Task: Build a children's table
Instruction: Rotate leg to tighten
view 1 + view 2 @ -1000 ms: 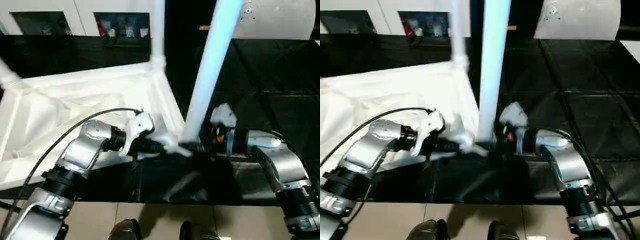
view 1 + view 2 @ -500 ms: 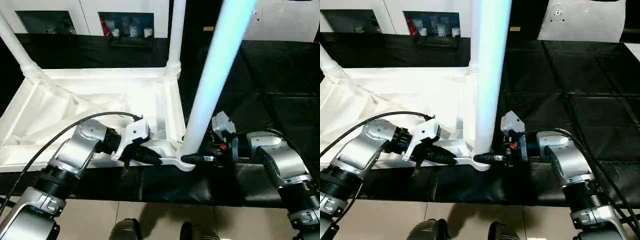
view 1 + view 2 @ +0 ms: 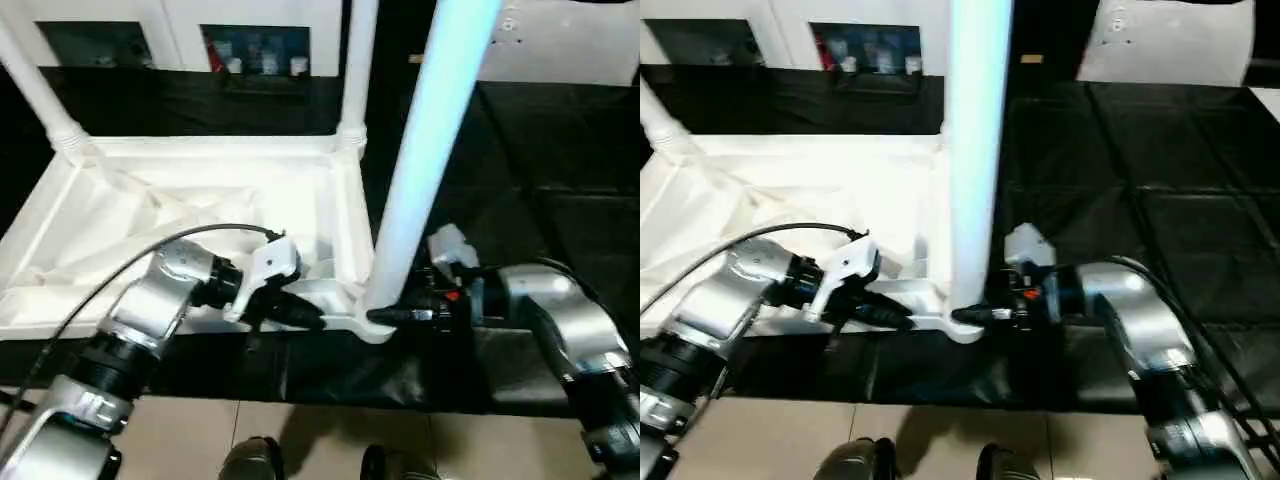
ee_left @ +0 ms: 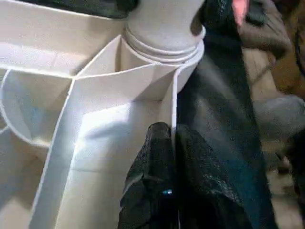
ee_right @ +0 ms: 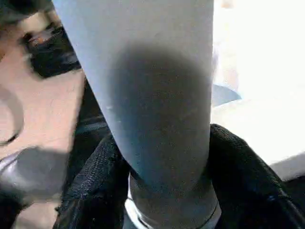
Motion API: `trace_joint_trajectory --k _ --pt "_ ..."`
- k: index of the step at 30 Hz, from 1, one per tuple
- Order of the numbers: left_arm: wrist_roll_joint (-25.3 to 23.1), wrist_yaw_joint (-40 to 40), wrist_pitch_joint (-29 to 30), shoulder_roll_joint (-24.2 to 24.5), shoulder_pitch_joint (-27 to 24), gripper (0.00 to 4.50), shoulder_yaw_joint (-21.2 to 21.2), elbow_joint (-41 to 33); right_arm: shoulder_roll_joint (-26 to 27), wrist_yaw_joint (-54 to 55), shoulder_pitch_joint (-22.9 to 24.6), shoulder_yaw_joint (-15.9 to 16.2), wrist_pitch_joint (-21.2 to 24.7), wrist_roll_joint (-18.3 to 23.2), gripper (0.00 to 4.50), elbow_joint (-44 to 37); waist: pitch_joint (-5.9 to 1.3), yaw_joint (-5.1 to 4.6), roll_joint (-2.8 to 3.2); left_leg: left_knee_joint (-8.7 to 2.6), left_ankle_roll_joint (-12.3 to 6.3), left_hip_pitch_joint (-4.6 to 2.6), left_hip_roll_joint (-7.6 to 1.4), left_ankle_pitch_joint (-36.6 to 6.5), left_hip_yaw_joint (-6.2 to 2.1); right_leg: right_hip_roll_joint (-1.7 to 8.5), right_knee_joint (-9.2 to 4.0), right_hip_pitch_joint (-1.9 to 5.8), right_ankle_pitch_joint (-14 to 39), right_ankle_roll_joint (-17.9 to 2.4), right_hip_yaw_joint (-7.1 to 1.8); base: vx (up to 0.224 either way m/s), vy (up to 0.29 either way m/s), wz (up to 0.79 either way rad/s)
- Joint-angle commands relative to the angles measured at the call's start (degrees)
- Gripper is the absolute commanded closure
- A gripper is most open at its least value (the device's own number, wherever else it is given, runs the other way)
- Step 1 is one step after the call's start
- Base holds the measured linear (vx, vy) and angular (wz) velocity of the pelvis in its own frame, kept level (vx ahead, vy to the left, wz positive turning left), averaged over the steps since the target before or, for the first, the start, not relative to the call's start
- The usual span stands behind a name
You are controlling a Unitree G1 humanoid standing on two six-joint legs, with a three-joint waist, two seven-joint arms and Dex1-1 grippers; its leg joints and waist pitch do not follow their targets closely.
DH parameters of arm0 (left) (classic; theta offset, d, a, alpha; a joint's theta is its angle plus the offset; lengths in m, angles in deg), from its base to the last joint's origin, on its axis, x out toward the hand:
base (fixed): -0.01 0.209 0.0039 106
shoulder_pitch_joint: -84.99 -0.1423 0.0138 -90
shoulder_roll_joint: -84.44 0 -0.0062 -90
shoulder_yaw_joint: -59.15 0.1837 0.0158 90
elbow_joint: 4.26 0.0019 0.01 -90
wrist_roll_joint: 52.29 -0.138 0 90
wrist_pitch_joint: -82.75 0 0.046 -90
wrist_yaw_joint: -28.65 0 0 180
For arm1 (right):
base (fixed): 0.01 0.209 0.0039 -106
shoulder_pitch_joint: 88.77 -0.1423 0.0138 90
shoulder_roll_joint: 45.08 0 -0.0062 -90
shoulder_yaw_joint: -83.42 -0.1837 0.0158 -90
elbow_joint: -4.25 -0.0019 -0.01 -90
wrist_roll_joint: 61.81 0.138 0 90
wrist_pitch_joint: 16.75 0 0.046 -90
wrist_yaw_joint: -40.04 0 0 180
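The children's table top lies upside down on the black mat, ribbed underside up. Two legs stand screwed in at the far corners, one on the left and one on the right. A third leg rises from the near right corner socket. My left gripper is shut on the thin near rim of the top, one finger on each side of the wall. My right gripper is shut on the base of the near leg, its fingers pressing it from both sides.
A white cabinet with glass-fronted compartments stands at the back. A white panel is at the far right. The black mat stretches to the right of the table. Tiled floor and two dark feet show at the near edge.
The right gripper's fingers have closed in around the base of the near leg. The table top has turned, now lying square to the view. The left gripper keeps its hold on the rim.
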State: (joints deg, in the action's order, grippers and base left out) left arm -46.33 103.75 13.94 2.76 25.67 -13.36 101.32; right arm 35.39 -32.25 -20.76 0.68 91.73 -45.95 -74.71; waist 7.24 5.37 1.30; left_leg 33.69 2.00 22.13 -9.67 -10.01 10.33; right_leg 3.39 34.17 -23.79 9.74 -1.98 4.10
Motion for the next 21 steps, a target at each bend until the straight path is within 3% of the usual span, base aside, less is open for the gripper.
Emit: trace_joint_trajectory --k 1,4,5,7,10,18,21 --pt "1.6 -6.6 2.6 -4.8 1.1 4.5 -1.3 -1.4 4.5 5.6 1.4 1.9 4.4 2.1 2.42 -3.5 -4.19 -0.64 -0.72 -3.79 -5.48 -1.08 -3.79 -7.8 -1.29 5.4 -4.15 3.13 14.8 -13.3 -3.32 0.0 0.0 0.0" --pt "1.0 -11.3 4.2 -7.6 1.9 4.5 -2.3 -0.7 7.5 11.5 1.8 1.6 6.0 0.8 2.43 -4.9 -3.92 -1.31 -0.89 -3.99 -3.88 -1.06 -3.49 -9.7 -1.47 5.53 -4.85 3.13 20.5 -11.0 -3.26 0.0 0.0 0.0" --pt "0.4 -13.9 5.3 -9.2 2.5 4.5 -2.6 -0.2 9.7 15.7 1.8 1.1 7.4 0.0 2.43 -5.3 -3.97 -1.48 -0.99 -3.96 -3.79 -0.88 -3.33 -9.6 -1.55 5.64 -4.88 3.34 21.2 -10.5 -3.19 0.0 0.0 0.0" --pt "-1.0 -21.8 8.0 -13.6 4.4 4.5 -4.1 1.9 16.1 25.9 1.3 -0.4 10.6 -1.3 2.43 -5.8 -3.85 -2.51 -0.88 -4.06 -3.08 -0.94 -3.24 -10.0 -1.59 5.42 -5.16 2.99 22.0 -10.1 -3.14 0.0 0.0 0.0" --pt "-2.4 -30.6 10.1 -18.5 6.3 4.5 -5.6 3.9 21.9 35.3 0.8 -0.5 11.8 -3.9 2.43 -5.5 -3.89 -3.44 -0.94 -4.05 -2.38 -0.87 -3.01 -10.1 -1.6 5.35 -5.27 3.04 22.5 -9.6 -3.14 0.0 0.0 0.0" --pt "-6.4 -44.9 10.6 -25.6 9.4 4.5 -7.9 7.1 32.7 54.7 -2.2 -3.9 11.2 -9.9 2.43 0.1 -4.03 -3.88 -0.53 -4.08 -3.5 -0.93 -3.0 -8.7 -1.51 5.05 -5.17 2.91 17.4 -10.3 -3.24 0.0 0.0 0.0" --pt "-7.0 -43.2 10.7 -24.8 8.6 4.5 -6.2 5.7 32.9 55.6 -2.1 -3.6 8.9 -10.7 1.82 -0.1 -4.06 -3.62 -0.47 -4.11 -4.25 -0.89 -3.06 -8.6 -1.47 5.17 -5.06 3.13 15.6 -10.3 -3.35 0.0 0.0 0.0"
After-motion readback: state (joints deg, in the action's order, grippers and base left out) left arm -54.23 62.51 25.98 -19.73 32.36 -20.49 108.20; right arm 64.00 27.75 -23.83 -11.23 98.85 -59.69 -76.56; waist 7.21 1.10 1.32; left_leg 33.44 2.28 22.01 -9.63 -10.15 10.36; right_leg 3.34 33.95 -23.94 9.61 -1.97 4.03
